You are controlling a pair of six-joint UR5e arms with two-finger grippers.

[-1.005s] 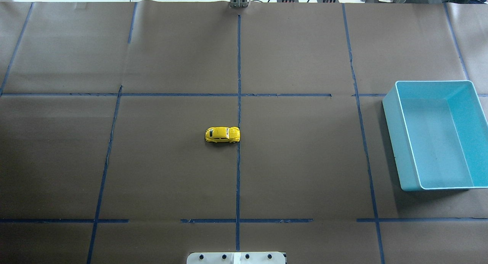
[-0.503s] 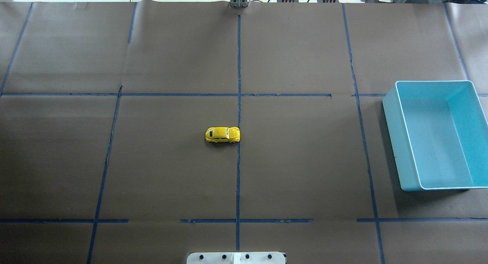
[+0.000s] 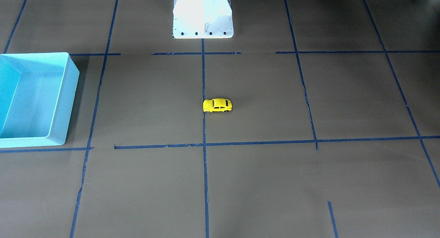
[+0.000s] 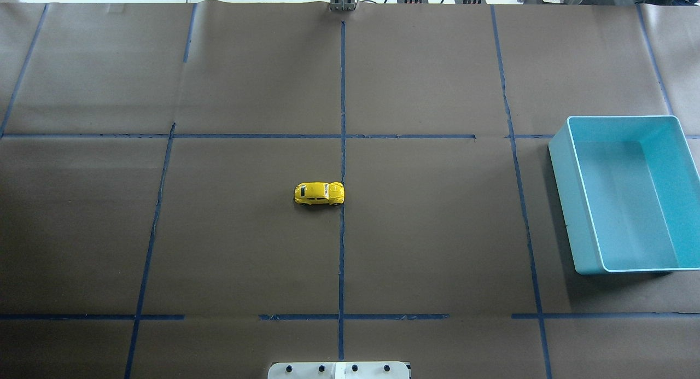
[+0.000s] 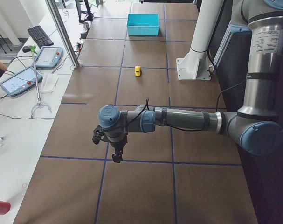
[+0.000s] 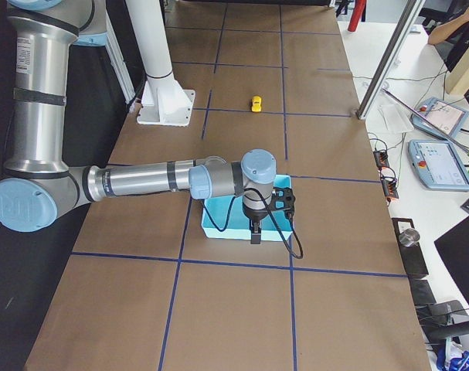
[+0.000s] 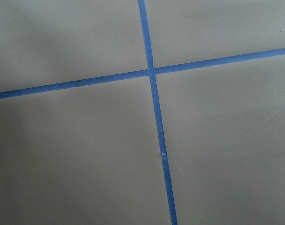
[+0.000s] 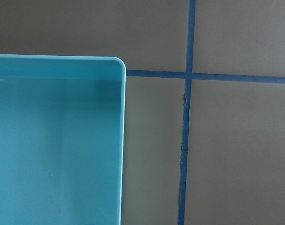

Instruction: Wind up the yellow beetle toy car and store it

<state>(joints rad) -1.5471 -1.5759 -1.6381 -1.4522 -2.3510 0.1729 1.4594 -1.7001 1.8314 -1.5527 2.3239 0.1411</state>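
Brown-papered table [image 4: 437, 231], tape grid. Yellow beetle toy car [image 4: 320, 193] sits at centre, well apart from teal bin [image 4: 571, 204]. Left gripper [image 5: 117, 157] and right gripper [image 6: 255, 235] hover far off, and it cannot be told whether either is apart or together. Likely opening step: reach, grasp car.

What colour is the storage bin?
Light turquoise blue bin; it shows best in the overhead exterior view.

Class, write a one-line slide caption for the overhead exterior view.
Yellow beetle toy car beside the centre tape line, turquoise bin at right.

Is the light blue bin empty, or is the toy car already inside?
Empty: the light blue rectangular plastic bin shows a bare floor; the yellow beetle toy car sits outside it, mid-table.
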